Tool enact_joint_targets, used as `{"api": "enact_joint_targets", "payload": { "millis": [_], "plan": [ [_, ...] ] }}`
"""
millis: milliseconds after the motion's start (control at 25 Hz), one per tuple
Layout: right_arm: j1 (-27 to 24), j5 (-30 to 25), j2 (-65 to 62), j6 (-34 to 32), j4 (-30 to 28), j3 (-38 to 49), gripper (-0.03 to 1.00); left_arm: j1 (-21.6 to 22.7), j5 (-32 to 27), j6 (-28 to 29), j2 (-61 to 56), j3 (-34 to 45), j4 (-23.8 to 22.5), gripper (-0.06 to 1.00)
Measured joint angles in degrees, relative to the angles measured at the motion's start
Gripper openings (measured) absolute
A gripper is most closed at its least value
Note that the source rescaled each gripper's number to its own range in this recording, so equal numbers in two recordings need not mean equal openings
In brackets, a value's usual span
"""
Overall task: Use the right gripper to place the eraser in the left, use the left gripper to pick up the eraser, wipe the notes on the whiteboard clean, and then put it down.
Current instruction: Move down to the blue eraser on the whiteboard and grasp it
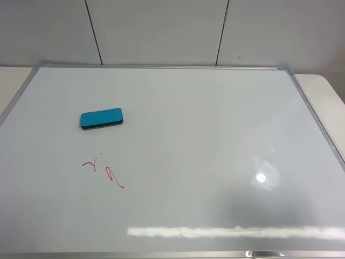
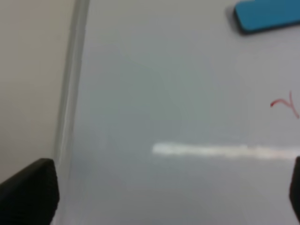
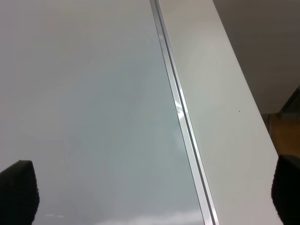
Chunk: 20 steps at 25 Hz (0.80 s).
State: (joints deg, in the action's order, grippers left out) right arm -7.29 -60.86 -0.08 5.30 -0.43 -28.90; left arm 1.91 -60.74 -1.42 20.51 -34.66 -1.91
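Eraser [image 1: 101, 118] location: we find the teal block lying flat on the whiteboard [image 1: 215, 135], black felt base down, in the left half of the board and toward its far edge, with neither hand touching it. The notes [image 1: 102, 171], a few thin red squiggles, sit nearer the front edge than the eraser, close to it but apart from it. The whiteboard rests on a white table [image 1: 323, 89], whose surface shows past the silver frame on both sides. In the left wrist view we read the left hand [image 2: 161, 194] as spread wide and holding nothing: its two black fingertips [image 2: 30, 194] stand at opposite edges of the picture, above bare board beside the frame, well apart from the eraser. In the right wrist view the right hand [image 3: 152, 192] is likewise spread wide and empty, above the board's frame and the table strip next to it.
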Motion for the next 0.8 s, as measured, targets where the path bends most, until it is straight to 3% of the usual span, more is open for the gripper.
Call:
{"api": "enact_joint_targets", "payload": {
  "millis": [160,480,800],
  "plan": [
    [0.0,0.0,0.0,0.0,0.0,0.0,1.0,-1.27,-0.37,-4.6,11.65,-4.5,-0.05,1.0],
    [-0.01,0.0,0.0,0.0,0.0,0.0,1.0,-17.03,-3.83,-6.75,33.07,-15.16,-9.03,1.0],
    [-0.01,0.0,0.0,0.0,0.0,0.0,1.0,-27.26,-4.31,-15.0,51.97,-24.84,-10.33,1.0]
  ]
}}
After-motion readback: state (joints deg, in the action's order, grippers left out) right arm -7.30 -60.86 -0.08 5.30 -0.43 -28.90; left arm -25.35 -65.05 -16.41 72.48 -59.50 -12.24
